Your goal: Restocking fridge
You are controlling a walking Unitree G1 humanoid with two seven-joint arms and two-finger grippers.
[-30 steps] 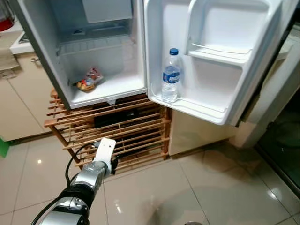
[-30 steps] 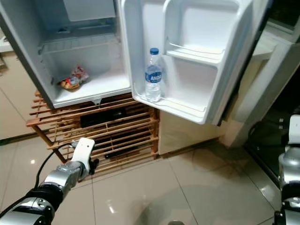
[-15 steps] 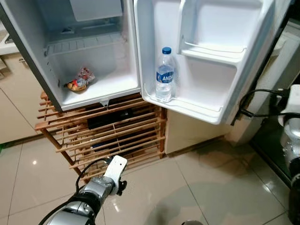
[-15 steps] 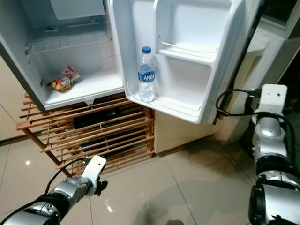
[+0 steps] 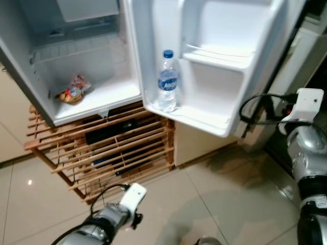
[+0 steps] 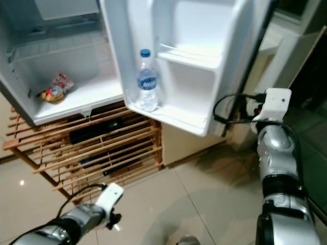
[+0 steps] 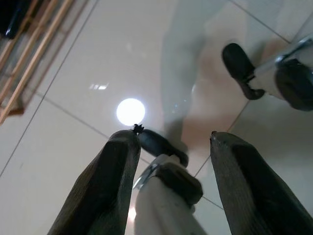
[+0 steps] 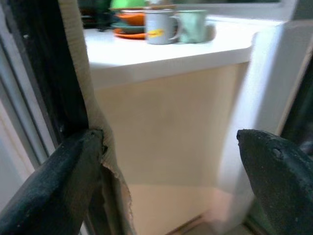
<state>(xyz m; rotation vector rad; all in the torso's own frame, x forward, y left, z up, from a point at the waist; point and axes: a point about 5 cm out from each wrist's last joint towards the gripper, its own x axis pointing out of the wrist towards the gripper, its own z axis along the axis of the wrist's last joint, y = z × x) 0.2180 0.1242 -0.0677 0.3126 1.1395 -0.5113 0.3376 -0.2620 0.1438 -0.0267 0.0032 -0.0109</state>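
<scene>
A clear water bottle (image 5: 167,81) with a blue cap and label stands upright in the lower shelf (image 5: 199,118) of the open fridge door. A colourful snack packet (image 5: 73,89) lies on the floor of the fridge compartment (image 5: 110,97). My left arm (image 5: 122,209) hangs low over the tiled floor; its gripper (image 7: 171,147) is open, holding nothing, with my own foot beyond it. My right arm (image 5: 306,117) is raised just right of the door's outer edge. The right gripper (image 8: 171,147) is open and empty, facing a cream cabinet.
The fridge sits on a slatted wooden rack (image 5: 102,148) holding dark items. Mugs (image 8: 159,27) and orange dishes (image 8: 128,22) stand on a white countertop (image 8: 171,51) past the door. A dark frame (image 8: 44,73) lies close to one right finger. Glossy tiles (image 5: 214,199) spread in front.
The camera has swung right, sliding the fridge leftward in view. My left arm has dropped lower toward the floor. My right arm has risen beside the door's edge.
</scene>
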